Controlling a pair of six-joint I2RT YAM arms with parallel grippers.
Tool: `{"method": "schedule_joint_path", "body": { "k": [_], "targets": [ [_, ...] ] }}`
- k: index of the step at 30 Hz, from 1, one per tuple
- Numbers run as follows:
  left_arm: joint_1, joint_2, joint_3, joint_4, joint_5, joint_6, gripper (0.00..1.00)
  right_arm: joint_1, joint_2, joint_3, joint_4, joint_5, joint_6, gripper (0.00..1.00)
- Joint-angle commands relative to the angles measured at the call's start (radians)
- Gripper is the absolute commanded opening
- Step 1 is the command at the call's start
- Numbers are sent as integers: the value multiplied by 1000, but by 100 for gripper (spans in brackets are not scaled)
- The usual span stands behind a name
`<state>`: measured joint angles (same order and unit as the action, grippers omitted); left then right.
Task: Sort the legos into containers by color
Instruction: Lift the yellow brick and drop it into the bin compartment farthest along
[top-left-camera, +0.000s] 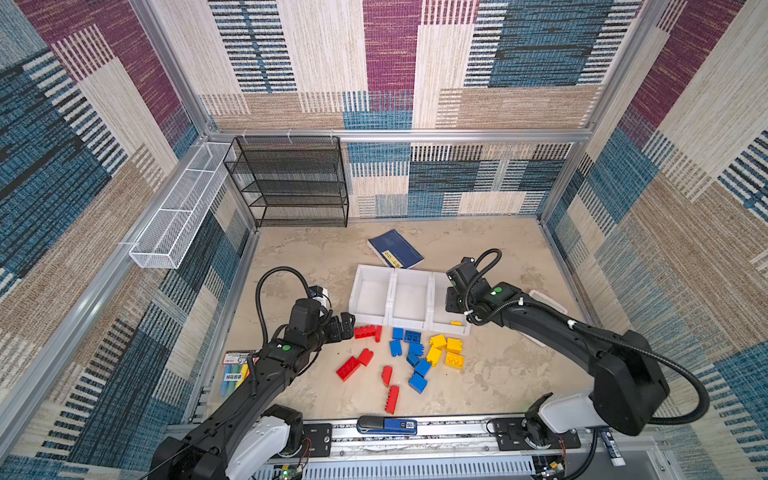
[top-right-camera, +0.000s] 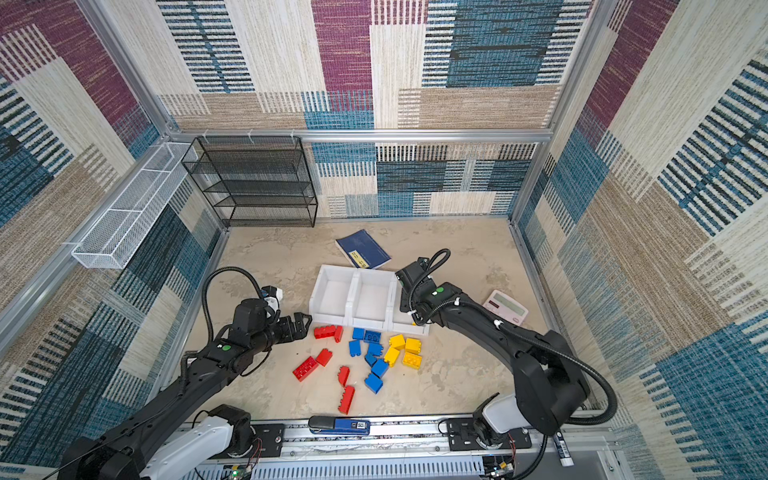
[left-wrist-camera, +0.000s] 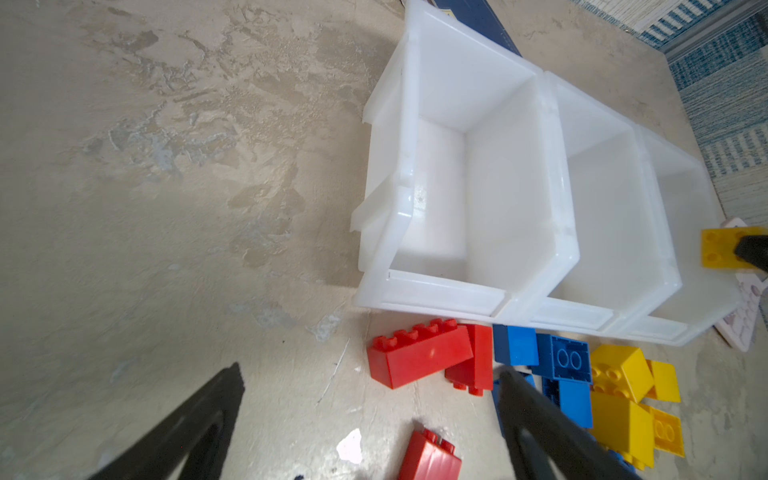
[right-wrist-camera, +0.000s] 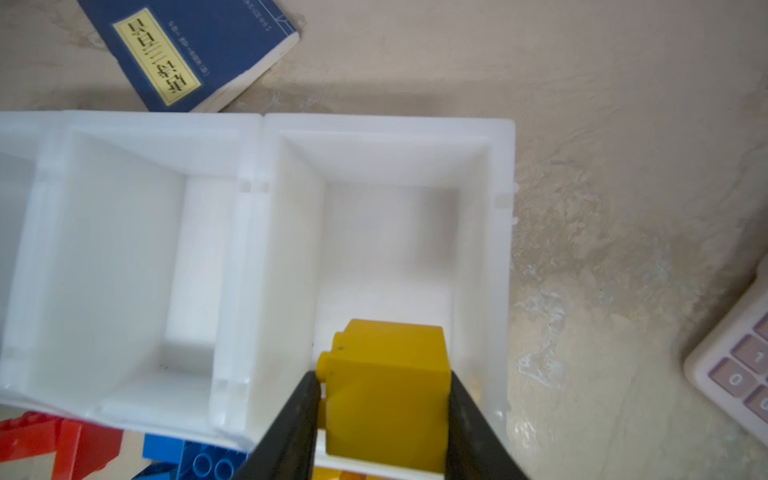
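Between the right jaws a yellow brick (right-wrist-camera: 386, 390) is clamped, over the end bin (right-wrist-camera: 503, 249); the left jaws stand wide apart, red bricks (left-wrist-camera: 419, 361) just ahead.

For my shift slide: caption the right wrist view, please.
The right gripper holds a yellow brick over the end white bin.

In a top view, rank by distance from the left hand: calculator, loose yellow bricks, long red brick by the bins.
1. long red brick, right beside the left hand.
2. loose yellow bricks, mid-table, further right.
3. calculator, far right side.
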<state>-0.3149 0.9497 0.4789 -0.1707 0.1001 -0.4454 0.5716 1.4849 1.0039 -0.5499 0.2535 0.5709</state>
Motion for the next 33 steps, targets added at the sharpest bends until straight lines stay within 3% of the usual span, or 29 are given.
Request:
{"method": "schedule_joint_path", "body": {
  "k": [1, 7, 17, 24, 33],
  "targets": [
    [-3, -9, -3, -5, -8, -23, 98, -13, 61, 29, 98, -36, -52, 44],
    [-19, -8, -6, -19, -20, -26, 98, -19, 141, 60, 93, -47, -72, 50],
    [-37, 19, 0, -26, -23, -15, 95, -19, 70, 74, 66, -44, -68, 67],
    [-65, 46, 16, -32, -28, 16, 91, -19, -21, 44, 48, -50, -50, 67],
    [-176, 145, 75, -53, -61, 107, 84, -20, -124, -44, 42, -54, 7, 66]
  ]
}}
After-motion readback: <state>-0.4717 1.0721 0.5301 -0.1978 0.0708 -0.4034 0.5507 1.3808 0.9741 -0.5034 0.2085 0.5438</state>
